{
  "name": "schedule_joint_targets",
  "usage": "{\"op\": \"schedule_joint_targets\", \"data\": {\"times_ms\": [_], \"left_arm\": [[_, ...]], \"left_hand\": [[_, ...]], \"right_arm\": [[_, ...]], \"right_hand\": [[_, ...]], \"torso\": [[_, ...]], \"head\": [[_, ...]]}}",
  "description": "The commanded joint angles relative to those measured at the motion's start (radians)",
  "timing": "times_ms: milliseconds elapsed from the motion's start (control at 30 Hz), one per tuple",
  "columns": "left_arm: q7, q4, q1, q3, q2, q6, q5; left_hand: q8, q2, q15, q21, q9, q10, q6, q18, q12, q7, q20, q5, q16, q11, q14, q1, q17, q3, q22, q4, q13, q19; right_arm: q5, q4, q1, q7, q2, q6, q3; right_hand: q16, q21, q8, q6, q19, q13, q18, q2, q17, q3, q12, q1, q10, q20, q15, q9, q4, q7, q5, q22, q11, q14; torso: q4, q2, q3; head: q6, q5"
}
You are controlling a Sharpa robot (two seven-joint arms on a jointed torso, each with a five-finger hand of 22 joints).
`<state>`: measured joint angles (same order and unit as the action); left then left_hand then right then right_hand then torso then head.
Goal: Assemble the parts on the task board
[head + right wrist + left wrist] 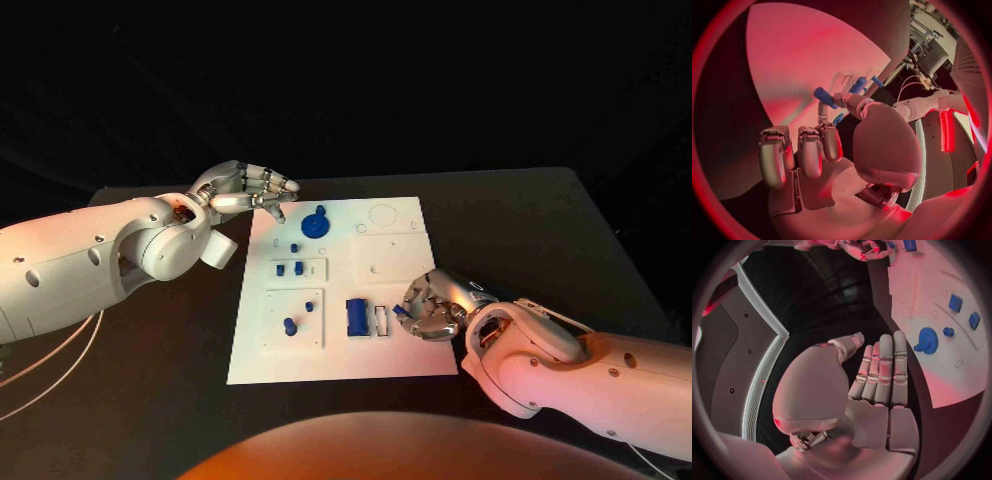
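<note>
White and flat, the rectangular task board point(346, 360) lies in the middle of the black table point(577, 230), with small blue plastic parts on it: a round toothed gear point(315, 222) at its far left, little blocks point(290, 268) below that, and a taller blue block point(356, 315) near the right hand.

The silver right hand point(433, 306) rests over the board's near right side, fingers curled around a small blue piece point(382, 320) beside that block; the right wrist view shows it pinches this piece.

The silver left hand point(245, 190) hovers at the board's far left corner, fingers straight and together, holding nothing.

My judgement: a part is being seated or picked at the near right. Next comes careful alignment over its socket and a straight press down.
</note>
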<state>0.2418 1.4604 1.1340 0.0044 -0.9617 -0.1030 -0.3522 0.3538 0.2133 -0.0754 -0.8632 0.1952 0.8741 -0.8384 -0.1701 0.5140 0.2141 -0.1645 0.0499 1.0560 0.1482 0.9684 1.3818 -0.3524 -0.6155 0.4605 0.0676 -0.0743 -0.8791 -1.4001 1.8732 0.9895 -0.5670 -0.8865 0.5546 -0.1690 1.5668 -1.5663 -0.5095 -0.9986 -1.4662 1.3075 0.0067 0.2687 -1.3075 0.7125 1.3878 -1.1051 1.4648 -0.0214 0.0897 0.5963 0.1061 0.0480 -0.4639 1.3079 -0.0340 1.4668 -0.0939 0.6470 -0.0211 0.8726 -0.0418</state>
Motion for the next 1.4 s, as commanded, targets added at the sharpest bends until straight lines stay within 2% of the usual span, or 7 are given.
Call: {"op": "schedule_joint_targets", "data": {"times_ms": [33,400,700,900,1067,1167,1400], "left_arm": [[0.005,0.002,0.000,0.001,0.002,0.013,0.000],[0.005,0.003,0.000,0.001,0.002,0.014,0.000],[0.005,0.003,0.000,0.001,0.001,0.015,0.000],[0.004,0.003,0.000,0.001,0.001,0.015,0.000],[0.003,0.003,0.000,0.001,0.000,0.016,0.000],[0.002,0.004,0.000,0.001,0.000,0.017,0.000],[0.001,0.005,0.001,0.001,-0.001,0.018,0.000]], "left_hand": [[0.004,0.001,0.003,-0.004,-0.002,-0.002,0.006,-0.013,0.005,0.000,0.000,0.005,0.004,0.001,-0.001,0.008,0.001,0.000,0.001,-0.005,0.001,-0.005],[0.004,0.002,0.003,-0.009,-0.003,-0.003,0.006,-0.013,0.005,0.000,0.000,0.005,0.004,0.001,0.000,0.005,0.002,-0.001,0.005,-0.007,0.002,0.000],[0.004,0.002,0.003,-0.009,-0.003,-0.003,0.006,-0.013,0.005,0.000,0.000,0.005,0.004,0.001,0.000,0.005,0.002,-0.001,0.005,-0.007,0.002,0.000],[0.004,0.002,0.003,-0.009,-0.003,-0.003,0.006,-0.013,0.005,0.000,0.000,0.005,0.004,0.001,0.000,0.005,0.002,-0.001,0.005,-0.007,0.002,0.000],[0.004,0.002,0.003,-0.009,-0.003,-0.003,0.006,-0.013,0.005,0.000,0.000,0.005,0.004,0.001,0.000,0.005,0.002,-0.001,0.005,-0.007,0.002,0.000],[0.004,0.002,0.002,-0.009,-0.003,-0.003,0.006,-0.013,0.005,0.000,-0.001,0.005,0.004,0.001,0.000,0.003,0.002,-0.001,0.005,-0.007,0.002,0.000],[0.004,0.002,0.002,-0.009,-0.003,-0.003,0.006,-0.013,0.005,0.000,-0.001,0.005,0.004,0.001,0.000,0.003,0.002,-0.001,0.005,-0.007,0.002,0.000]], "right_arm": [[0.171,-0.009,0.001,0.008,0.011,0.044,0.000],[0.241,-0.024,0.001,0.010,0.042,0.039,0.000],[0.230,-0.021,0.001,0.026,0.054,0.090,0.000],[0.227,-0.021,0.001,0.027,0.058,0.097,0.000],[0.229,-0.022,0.001,0.020,0.061,0.072,0.000],[0.231,-0.024,0.001,0.012,0.064,0.040,0.000],[0.245,-0.029,0.001,-0.005,0.069,-0.015,0.000]], "right_hand": [[0.004,-0.005,-0.050,-0.007,-0.105,0.089,-0.007,-0.008,-0.263,0.029,0.005,0.004,0.015,0.007,0.006,0.032,-0.021,-0.014,-0.006,0.263,-0.004,0.104],[0.004,-0.005,-0.048,-0.012,-0.105,0.095,-0.007,-0.007,-0.263,-0.009,0.009,0.031,0.017,0.009,0.007,0.032,-0.003,-0.016,0.001,0.263,-0.005,0.104],[0.004,-0.005,-0.047,-0.016,-0.105,0.102,-0.007,-0.011,-0.263,-0.028,0.015,0.040,0.020,0.010,0.008,0.031,0.006,-0.017,0.001,0.263,-0.006,0.104],[0.004,-0.005,-0.046,-0.018,-0.105,0.104,-0.007,-0.014,-0.263,-0.032,0.017,0.043,0.022,0.010,0.008,0.030,0.010,-0.018,0.000,0.263,-0.006,0.104],[0.004,-0.005,-0.046,-0.024,-0.105,0.115,-0.007,-0.018,-0.263,-0.048,0.028,0.052,0.028,0.011,0.009,0.029,0.022,-0.020,0.000,0.263,-0.008,0.104],[0.004,-0.005,-0.044,-0.031,-0.105,0.120,-0.007,-0.017,-0.263,-0.088,0.031,0.070,0.030,0.012,0.010,0.027,0.039,-0.020,0.004,0.263,-0.008,0.104],[0.004,-0.005,-0.043,-0.038,-0.105,0.132,-0.007,-0.023,-0.263,-0.116,0.042,0.081,0.036,0.013,0.011,0.025,0.054,-0.022,0.003,0.263,-0.009,0.104]], "torso": [[0.0004,0.000,0.0003],[-0.0005,0.000,0.0000],[-0.0005,0.000,-0.0009],[-0.0010,0.000,-0.0006],[-0.0003,0.000,-0.0002],[-0.0001,0.000,0.0000],[-0.0004,0.000,0.0005]], "head": [[0.000,0.001],[0.000,-0.001],[0.000,-0.003],[0.000,-0.002],[0.000,-0.002],[0.000,-0.003],[0.000,-0.004]]}}
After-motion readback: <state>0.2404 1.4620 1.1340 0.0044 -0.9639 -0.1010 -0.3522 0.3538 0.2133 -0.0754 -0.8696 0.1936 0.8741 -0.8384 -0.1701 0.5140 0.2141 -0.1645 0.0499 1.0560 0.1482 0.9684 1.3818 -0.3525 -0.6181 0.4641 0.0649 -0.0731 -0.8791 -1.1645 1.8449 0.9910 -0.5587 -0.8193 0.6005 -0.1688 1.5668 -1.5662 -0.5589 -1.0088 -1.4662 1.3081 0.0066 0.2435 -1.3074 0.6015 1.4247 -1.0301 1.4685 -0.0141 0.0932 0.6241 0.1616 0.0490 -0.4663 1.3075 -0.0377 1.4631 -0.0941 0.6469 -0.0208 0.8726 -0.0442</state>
